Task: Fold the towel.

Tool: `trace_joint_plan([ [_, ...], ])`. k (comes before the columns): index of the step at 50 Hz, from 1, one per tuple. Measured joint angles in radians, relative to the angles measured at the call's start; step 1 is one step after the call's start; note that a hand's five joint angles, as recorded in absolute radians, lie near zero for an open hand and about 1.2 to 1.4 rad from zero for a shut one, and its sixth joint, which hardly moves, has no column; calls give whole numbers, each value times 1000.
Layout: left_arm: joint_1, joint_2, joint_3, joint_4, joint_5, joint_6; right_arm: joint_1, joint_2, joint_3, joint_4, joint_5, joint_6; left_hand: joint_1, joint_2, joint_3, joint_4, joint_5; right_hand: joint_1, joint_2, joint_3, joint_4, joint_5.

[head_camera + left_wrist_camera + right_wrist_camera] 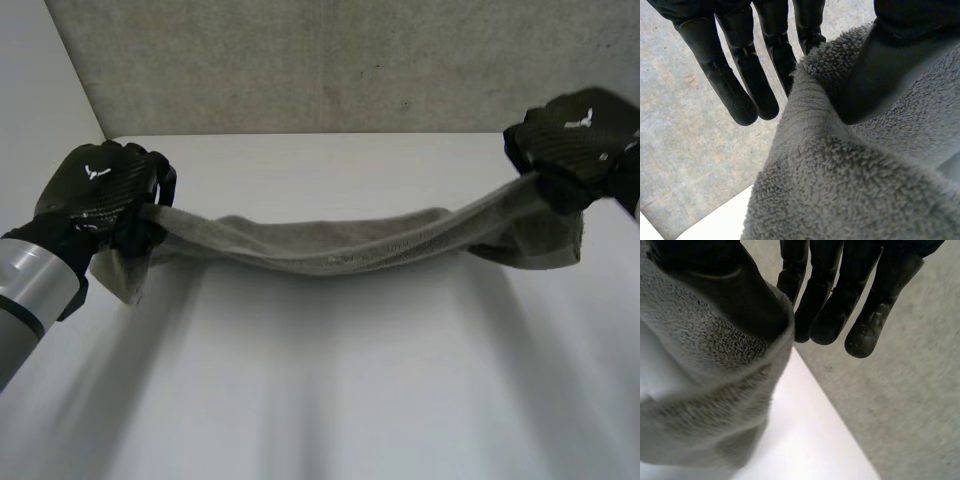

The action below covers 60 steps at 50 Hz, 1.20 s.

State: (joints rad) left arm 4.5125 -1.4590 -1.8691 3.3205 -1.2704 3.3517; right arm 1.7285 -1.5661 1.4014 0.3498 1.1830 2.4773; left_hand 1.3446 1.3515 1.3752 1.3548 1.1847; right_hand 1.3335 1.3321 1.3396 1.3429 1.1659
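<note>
The white surface (330, 400) lies bare beneath the work, giving room to lay the cloth down once a fold is lined up; over it the grey terry towel (330, 250) hangs as a long band strung from one side to the other, its middle sagging low and its ends raised, and by the shadows under it it looks lifted clear of the surface, though I cannot be sure the lowest part does not brush it; holding it taut like this probably serves to straighten the cloth and bring its edges level before it is doubled over; the left arm (30, 290) reaches in from the near side; the left hand (100, 190) grips one end of the towel, with a loose corner dangling below it, and the right hand (575, 135) grips the other end, where another flap hangs; in the left wrist view the thumb (880, 65) presses the pile against the straight fingers (740, 95), so the hand is clamped on the towel; the right wrist view shows the same pinch at the right hand, which also grasps the towel.
</note>
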Motion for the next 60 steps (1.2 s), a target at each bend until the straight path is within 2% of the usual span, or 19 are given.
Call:
trace_joint_plan([
  [8, 22, -58, 25, -20, 35, 7, 4, 46, -93, 91, 1, -126, 0, 0, 1, 0, 0, 0, 0, 0, 0, 0],
  [21, 21, -499, 252, -62, 22, 19, 64, 441, -205, 98, 95, -256, 2, 4, 3, 0, 0, 0, 0, 0, 0, 0],
  [26, 13, -567, 332, -75, 21, 19, 80, 538, -258, 75, 105, -260, 2, 4, 3, 0, 0, 0, 0, 0, 0, 0],
  [33, -19, -672, 553, -76, -9, 16, 99, 649, -414, -39, 111, -256, 2, 5, 4, 0, 0, 0, 0, 0, 0, 0],
  [40, -70, -702, 851, -54, -110, -3, 133, 644, -629, -269, 114, -165, 2, 5, 6, 0, 0, 0, 0, 0, 0, 0],
  [45, -109, -614, 1020, 75, -179, -74, 138, 504, -710, -527, 108, 65, 2, 5, 7, 0, 0, 0, 0, 0, 0, 0],
  [48, -111, -548, 1034, 174, -190, -144, 126, 432, -725, -595, 84, 183, 2, 5, 7, 0, 0, 0, 0, 0, 0, 5],
  [53, -99, -476, 999, 292, -175, -254, 96, 401, -757, -554, -2, 247, 2, 5, 7, 0, 1, 0, 0, 0, 0, 5],
  [55, -84, -459, 961, 319, -154, -290, 86, 413, -776, -489, -56, 224, 2, 5, 7, 0, 4, 0, 0, 0, 0, 5],
  [60, -49, -451, 836, 331, -101, -314, 94, 450, -782, -362, -119, 102, 2, 5, 7, 0, 5, 0, 0, 0, 0, 5],
])
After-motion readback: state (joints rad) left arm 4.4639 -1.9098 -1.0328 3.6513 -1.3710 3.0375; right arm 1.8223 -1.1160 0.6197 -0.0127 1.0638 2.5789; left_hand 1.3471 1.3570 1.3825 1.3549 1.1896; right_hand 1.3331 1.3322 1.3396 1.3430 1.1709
